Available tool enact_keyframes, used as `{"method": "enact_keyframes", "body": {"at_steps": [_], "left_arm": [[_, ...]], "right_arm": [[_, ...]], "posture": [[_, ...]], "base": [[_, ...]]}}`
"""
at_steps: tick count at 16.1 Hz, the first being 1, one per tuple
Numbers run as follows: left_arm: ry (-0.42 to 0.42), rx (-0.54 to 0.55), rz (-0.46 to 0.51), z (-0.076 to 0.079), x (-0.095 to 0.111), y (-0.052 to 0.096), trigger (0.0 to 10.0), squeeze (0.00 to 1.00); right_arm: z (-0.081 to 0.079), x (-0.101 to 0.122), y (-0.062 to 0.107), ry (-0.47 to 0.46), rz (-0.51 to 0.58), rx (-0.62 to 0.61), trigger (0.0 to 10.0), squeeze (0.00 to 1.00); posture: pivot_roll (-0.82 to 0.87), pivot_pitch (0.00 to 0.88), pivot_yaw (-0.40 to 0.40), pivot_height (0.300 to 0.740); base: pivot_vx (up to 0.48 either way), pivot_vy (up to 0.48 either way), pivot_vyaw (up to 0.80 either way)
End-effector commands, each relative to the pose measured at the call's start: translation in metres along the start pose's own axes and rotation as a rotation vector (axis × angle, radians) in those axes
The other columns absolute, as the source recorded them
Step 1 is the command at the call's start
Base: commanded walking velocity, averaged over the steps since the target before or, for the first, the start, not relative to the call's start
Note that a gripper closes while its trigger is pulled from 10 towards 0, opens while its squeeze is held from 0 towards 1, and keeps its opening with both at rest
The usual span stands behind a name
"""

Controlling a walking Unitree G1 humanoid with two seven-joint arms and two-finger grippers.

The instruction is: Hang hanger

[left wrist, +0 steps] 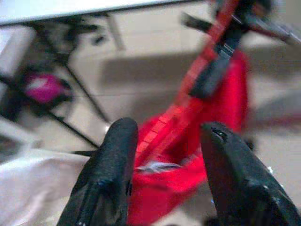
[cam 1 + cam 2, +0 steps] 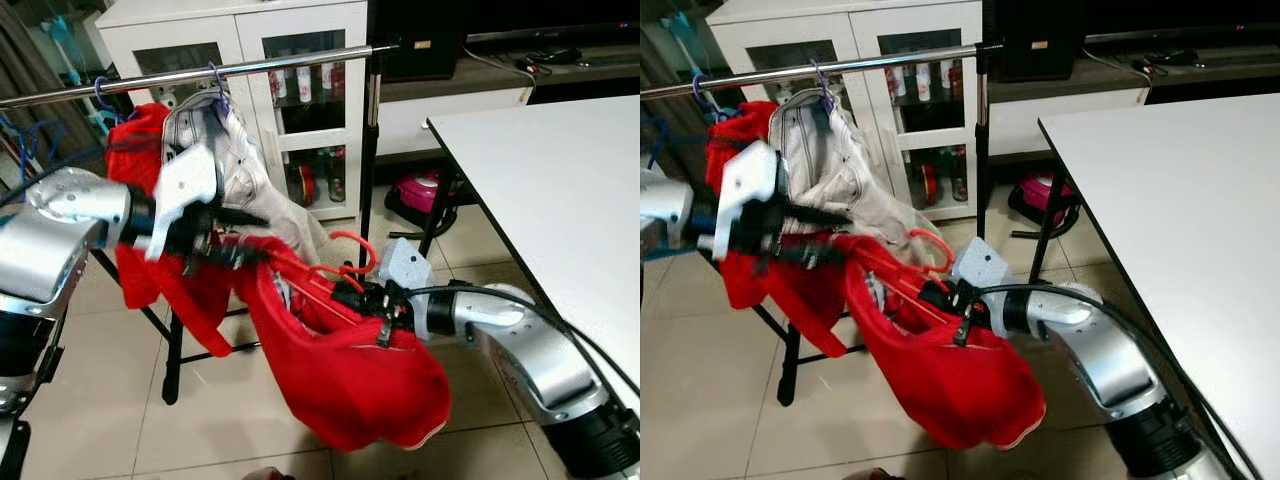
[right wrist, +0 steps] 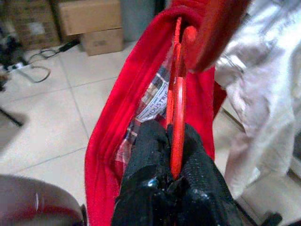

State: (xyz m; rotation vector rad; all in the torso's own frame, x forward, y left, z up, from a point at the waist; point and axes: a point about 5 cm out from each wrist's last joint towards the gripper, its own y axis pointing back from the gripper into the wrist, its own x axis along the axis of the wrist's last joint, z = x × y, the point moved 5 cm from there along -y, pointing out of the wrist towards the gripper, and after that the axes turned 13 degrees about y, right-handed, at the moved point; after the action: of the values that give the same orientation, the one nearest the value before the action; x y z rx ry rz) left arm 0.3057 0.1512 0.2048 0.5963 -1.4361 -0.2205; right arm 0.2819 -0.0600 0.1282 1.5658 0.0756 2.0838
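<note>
right tool (image 3: 175, 141): clamped on red hanger (image 2: 345, 272), frame centre | left tool (image 1: 169, 155): fingers apart, at the hanger's far end, centre left | red garment (image 2: 350, 370): draped on hanger, lower centre | clothes rail (image 2: 190, 76): upper left, holding white garment (image 2: 235, 165)

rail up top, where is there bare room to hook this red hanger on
The bare stretch of the rail runs from the white garment's hook to the black upright post. Robot-left of that it is crowded: the white garment and a red garment hang close together. The right claw grips the red hanger.
</note>
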Motion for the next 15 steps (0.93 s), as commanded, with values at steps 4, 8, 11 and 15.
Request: {"method": "enact_keyframes", "body": {"at_steps": [4, 8, 11, 15], "left_arm": [[-0.058, -0.196, 0.051, 0.018, 0.005, -0.013, 10.0, 0.0], [-0.137, -0.212, -0.01, 0.019, -0.011, -0.027, 8.4, 0.0], [-0.158, -0.221, -0.042, 0.022, -0.02, -0.029, 0.6, 0.0], [-0.181, -0.186, -0.047, 0.019, -0.028, -0.042, 0.0, 0.0]], "right_arm": [[0.004, 0.028, -0.001, 0.113, 0.074, 0.035, 10.0, 0.0], [0.003, 0.031, -0.005, 0.147, 0.075, 0.053, 10.0, 0.0], [0.005, 0.034, -0.005, 0.189, 0.072, 0.082, 10.0, 0.0], [0.007, 0.043, -0.008, 0.229, 0.081, 0.118, 10.0, 0.0]], "posture": [[-0.05, 0.0, 0.121, 0.74], [-0.07, 0.0, 0.11, 0.74], [-0.07, 0.0, 0.097, 0.74], [-0.09, 0.0, 0.072, 0.74]], "base": [[0.0, 0.0, 0.0], [0.0, 0.0, 0.0], [0.0, 0.0, 0.0], [0.0, 0.0, 0.0]]}}
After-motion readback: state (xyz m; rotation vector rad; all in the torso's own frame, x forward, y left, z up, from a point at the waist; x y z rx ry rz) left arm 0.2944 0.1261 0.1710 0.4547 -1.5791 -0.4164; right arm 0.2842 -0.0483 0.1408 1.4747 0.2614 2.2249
